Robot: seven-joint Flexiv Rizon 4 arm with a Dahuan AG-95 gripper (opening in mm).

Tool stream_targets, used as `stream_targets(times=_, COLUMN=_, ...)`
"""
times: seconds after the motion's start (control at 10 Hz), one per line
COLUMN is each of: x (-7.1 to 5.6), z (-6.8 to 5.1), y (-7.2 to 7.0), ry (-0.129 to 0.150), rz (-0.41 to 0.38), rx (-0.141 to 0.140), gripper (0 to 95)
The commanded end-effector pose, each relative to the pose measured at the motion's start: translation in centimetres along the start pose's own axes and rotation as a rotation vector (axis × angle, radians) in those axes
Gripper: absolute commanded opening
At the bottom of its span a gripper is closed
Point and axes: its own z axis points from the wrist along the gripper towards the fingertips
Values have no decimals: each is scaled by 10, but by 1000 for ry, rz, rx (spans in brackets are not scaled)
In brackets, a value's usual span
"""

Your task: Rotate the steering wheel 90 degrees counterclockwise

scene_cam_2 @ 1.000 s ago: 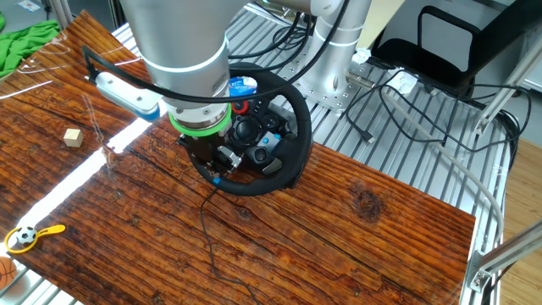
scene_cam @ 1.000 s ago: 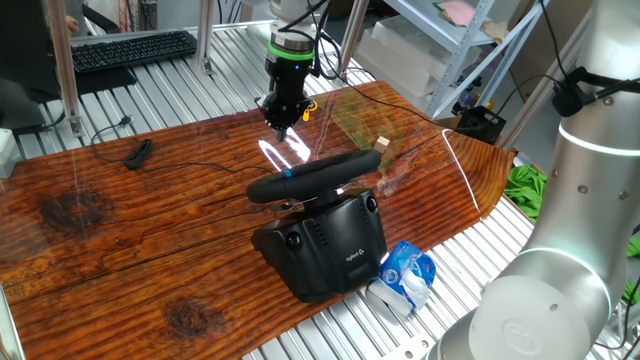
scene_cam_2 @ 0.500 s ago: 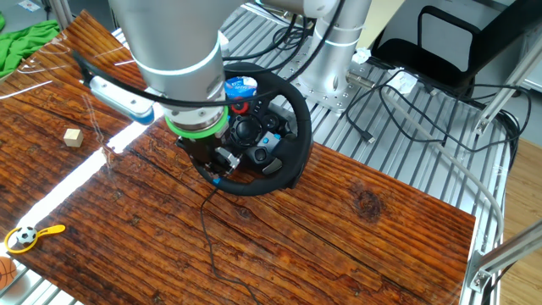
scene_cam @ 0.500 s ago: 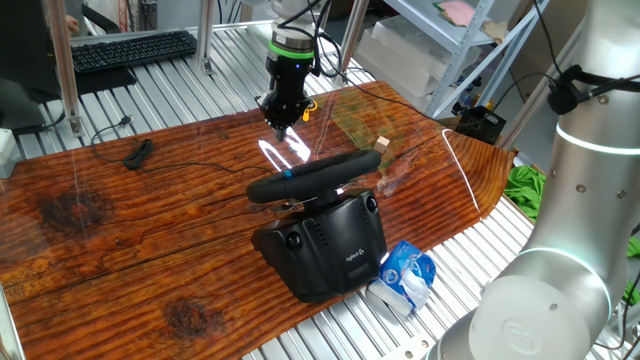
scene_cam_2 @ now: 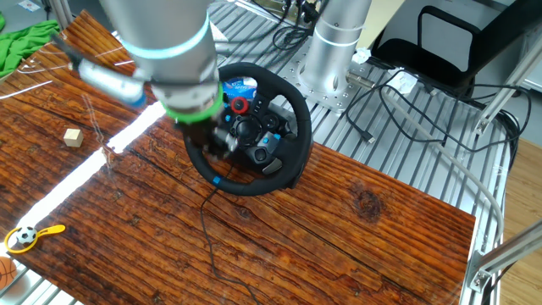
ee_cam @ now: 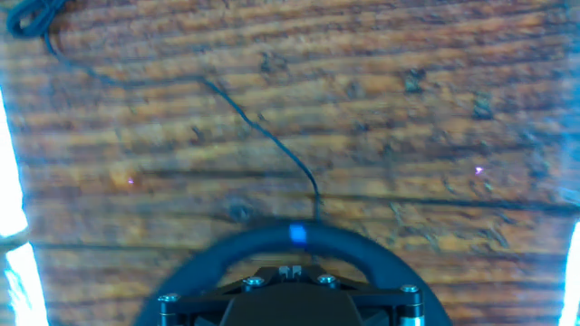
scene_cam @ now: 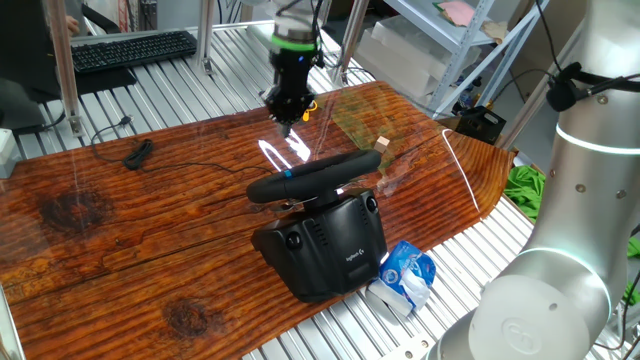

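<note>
Steering wheel [scene_cam: 310, 176] face tilted up, blue stripe [ee_cam: 297, 234] twd table centre; gripper [scene_cam: 286, 117] shut, empty.

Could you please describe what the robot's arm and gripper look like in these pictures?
The arm is made of thick, rounded silver-grey segments. A bright green ring sits at its wrist, above a black gripper that narrows towards its tip. Black cables run along the upper part.
</note>
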Motion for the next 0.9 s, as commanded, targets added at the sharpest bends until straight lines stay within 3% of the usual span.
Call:
stream_targets(times=0.1, x=20, z=-6, y=-12, ry=-16, rz=-8, rx=9, gripper=0)
stream_targets(times=0.2, x=37, z=-11, y=-20, ry=-14, rz=-15, rx=46, gripper=0)
stream_targets(times=0.9, x=83, z=-12, y=-46, ry=-18, rz=-23, rx=90, gripper=0)
